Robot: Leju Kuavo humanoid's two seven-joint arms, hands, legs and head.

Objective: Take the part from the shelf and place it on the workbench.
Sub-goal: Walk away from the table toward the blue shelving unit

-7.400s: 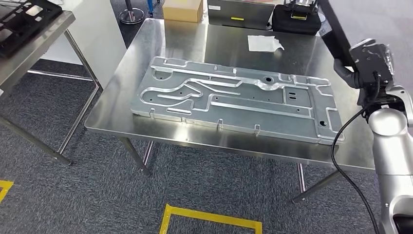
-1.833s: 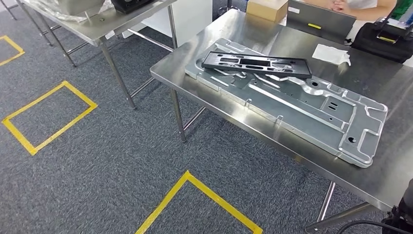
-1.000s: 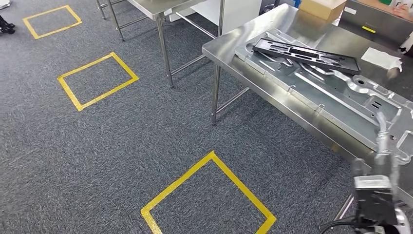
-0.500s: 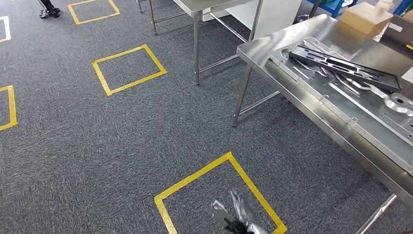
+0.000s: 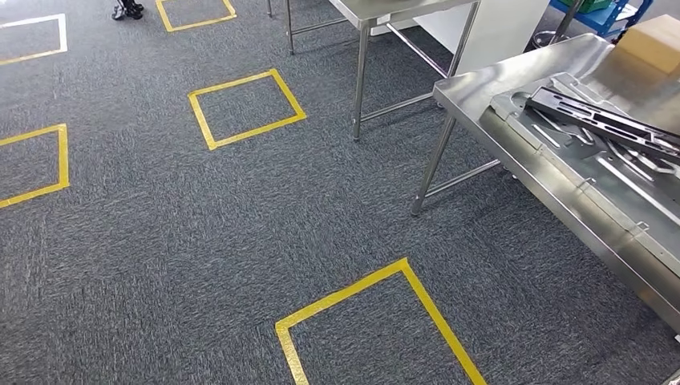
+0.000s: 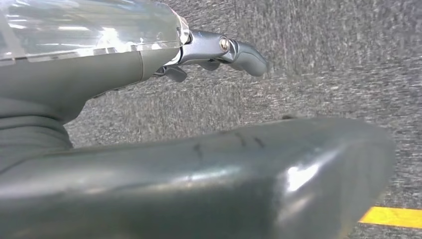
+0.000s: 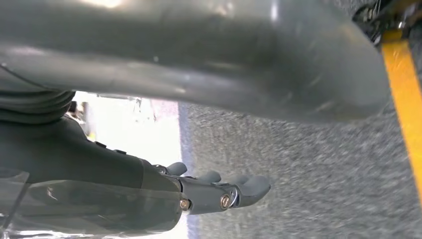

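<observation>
The black part [image 5: 603, 119] already lies on the large machined metal plate [image 5: 589, 172], which rests on the steel worktop [image 5: 513, 84] at the right of the head view. Judged from this layout, the placing step is complete and the robot faces away from the worktop, toward open floor.

Robot hand status:
- Left robot hand [image 6: 219, 52]: hangs over the carpet, fingers extended and apart, nothing held.
- Right robot hand [image 7: 219, 191]: hangs over the carpet, fingers extended, nothing held.

Next move, as a judgement: if a further part is to be fetched, the robot must walk to the shelf, which calls for keeping both arms clear of the worktop edge and legs while turning. If not, the task is at its end.

Surface and room:
- The floor is grey-blue carpet [image 5: 200, 233] marked with yellow tape squares [image 5: 385, 277]; one lies directly ahead, others farther off.
- A second steel table [image 5: 385, 10] stands beyond the worktop.
- A cardboard box [image 5: 653, 40] sits at the far end of the worktop.
- A pair of dark shoes [image 5: 128, 10] shows at the far edge of the floor.
</observation>
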